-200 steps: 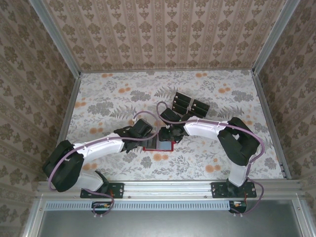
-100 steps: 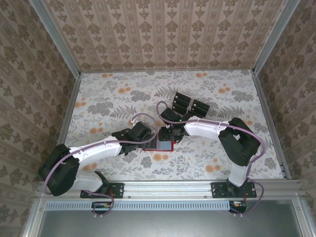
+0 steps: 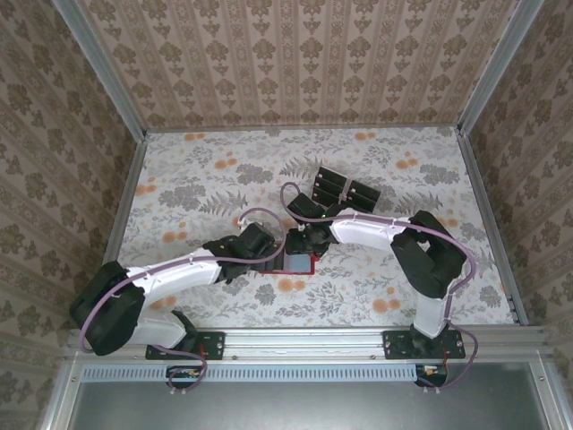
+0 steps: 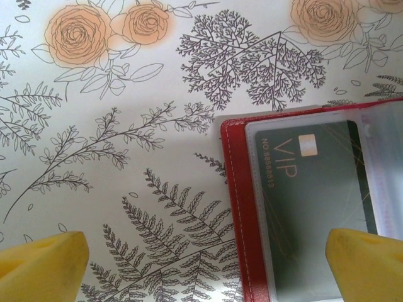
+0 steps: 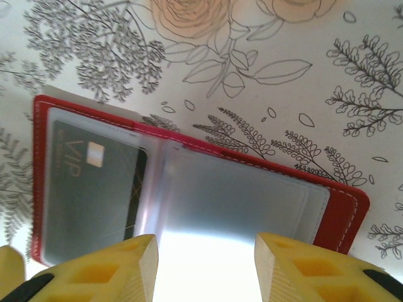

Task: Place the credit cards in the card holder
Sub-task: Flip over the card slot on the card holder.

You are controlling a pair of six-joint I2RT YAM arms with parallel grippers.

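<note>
Risk: my right end effector (image 5: 204, 267) is half-spread w/ a bright clear sleeve leaf between its fingers, and I can't tell if it's pinching. A tug there could drag the card holder (image 5: 340, 214) or flip it shut. My left end effector (image 4: 204, 264) is spread wide, low over the holder's corner, and might snag it. The holder lies open mid-bench (image 4: 126, 157), red w/ clear pockets, one dark VIP card (image 4: 308, 207) sleeved.

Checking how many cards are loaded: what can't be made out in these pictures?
- Top external: both wrists mostly cover the card holder; the spare credit cards are too small to count.
- Left wrist: the frame edge crops the VIP card.
- Right wrist: glare between the right fingers whitens the clear sleeve; its contents and any grip are unclear.
</note>
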